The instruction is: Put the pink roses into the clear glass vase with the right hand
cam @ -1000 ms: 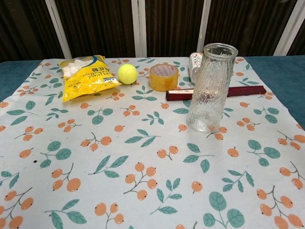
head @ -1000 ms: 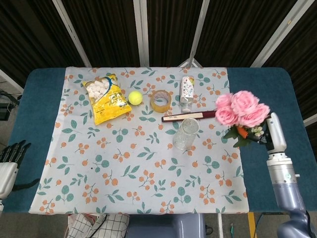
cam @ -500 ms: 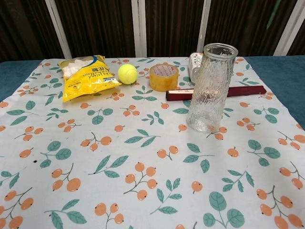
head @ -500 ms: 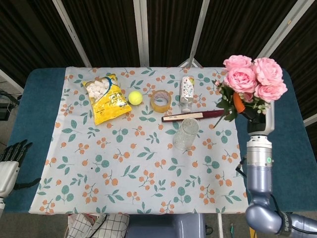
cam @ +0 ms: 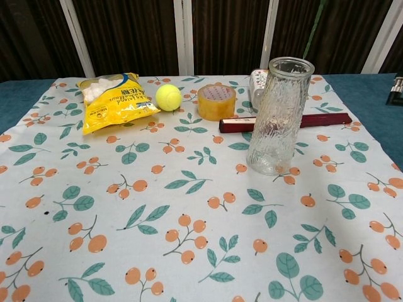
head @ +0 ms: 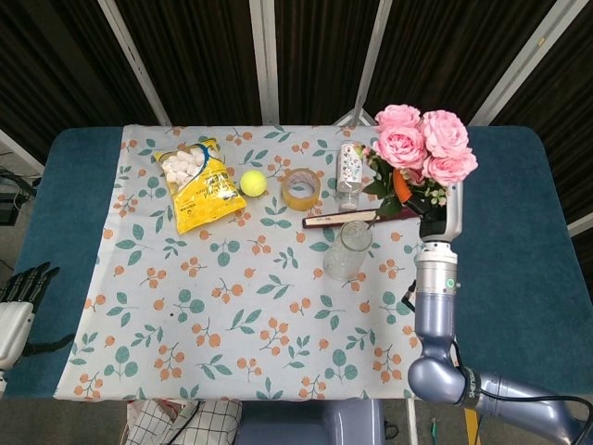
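The pink roses are held up in the air as a bunch, with green leaves and an orange bit under the blooms. My right hand grips their stems from below and is mostly hidden by the flowers. The bunch hangs just right of and beyond the clear glass vase, which stands upright and empty on the cloth. In the chest view the vase is at centre right, and a thin green stem shows above it. My left hand is held above the table's left edge, holding nothing, fingers out.
A dark red stick lies just behind the vase. Further back stand a small bottle, a tape roll, a tennis ball and a yellow snack bag. A floral cloth covers the table.
My right hand has raised the roses a little from where it held them in the air at the right side of the table and carried them left, to just right of the vase. The left hand stayed still.
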### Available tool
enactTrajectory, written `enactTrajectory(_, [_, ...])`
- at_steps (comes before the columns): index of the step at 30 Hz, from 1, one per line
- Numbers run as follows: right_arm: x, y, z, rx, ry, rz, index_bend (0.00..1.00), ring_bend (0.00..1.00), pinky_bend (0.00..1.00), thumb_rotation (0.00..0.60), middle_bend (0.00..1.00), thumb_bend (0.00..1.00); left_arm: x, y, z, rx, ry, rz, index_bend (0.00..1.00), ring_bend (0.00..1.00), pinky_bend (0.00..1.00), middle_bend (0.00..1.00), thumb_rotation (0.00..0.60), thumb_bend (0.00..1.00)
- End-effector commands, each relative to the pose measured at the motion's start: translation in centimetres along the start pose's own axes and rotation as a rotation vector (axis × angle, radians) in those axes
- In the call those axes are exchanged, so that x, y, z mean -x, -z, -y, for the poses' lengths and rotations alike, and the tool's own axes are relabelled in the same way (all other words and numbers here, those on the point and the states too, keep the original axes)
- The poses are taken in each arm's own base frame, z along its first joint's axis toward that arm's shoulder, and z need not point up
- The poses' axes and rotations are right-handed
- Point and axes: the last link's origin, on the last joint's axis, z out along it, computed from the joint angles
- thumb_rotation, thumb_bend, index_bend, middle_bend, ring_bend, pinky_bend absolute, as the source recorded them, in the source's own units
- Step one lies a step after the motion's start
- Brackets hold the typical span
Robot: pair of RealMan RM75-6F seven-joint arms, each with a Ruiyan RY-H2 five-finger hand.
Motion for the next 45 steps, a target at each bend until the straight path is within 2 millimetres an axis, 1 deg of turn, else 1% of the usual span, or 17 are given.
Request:
enactTrajectory(1, [0.3,0.1,-0.4,0.009,-0.001,0.006,0.57,0.55,0.40,0.600,0.55,0.47,0.0,0.0,0.0,0.000,-0.006,0.005,0.00,0.00,0.00,0.00,0.600,0.00])
enactTrajectory(9, [0.7,0.4,-1.4,0.032,-0.001,0.013,0.56,0.55,0.40,0.600,0.55,0.47,0.1,-0.2,-0.1,0.001,-0.015,0.007,0.00,0.00,0.00,0.00,0.600,0.00])
enactTrajectory(18, [-0.3,0.8,-4.0,0.077,0.040,-0.020,0.56,0.55,0.40,0.600,0.55,0.47,0.1,-0.2,-0.1,0.001,-0.023,0.005,0.00,0.00,0.00,0.00,0.600,0.00])
enactTrajectory(29, [-0.7,2.2,-6.4,0.130,-0.011,-0.058,0.56,0.55,0.40,0.600,0.55,0.47,0.2,-0.2,-0.1,-0.003,-0.024,0.009,0.00,0.00,0.00,0.00,0.600,0.00])
enactTrajectory(41, [0.1,3.8,-7.2,0.136,-0.014,-0.034,0.55,0.54,0.39,0.600,0.55,0.47,0.2,-0.2,-0.2,-0.002,-0.021,0.011,0.00,0.00,0.00,0.00,0.600,0.00])
enactTrajectory(45, [0.2,4.0,-7.4,0.133,-0.002,-0.033,0.54,0.53,0.37,0.600,0.55,0.47,0.2,-0.2,-0.1,-0.003,-0.019,0.011,0.00,0.00,0.00,0.00,0.600,0.00])
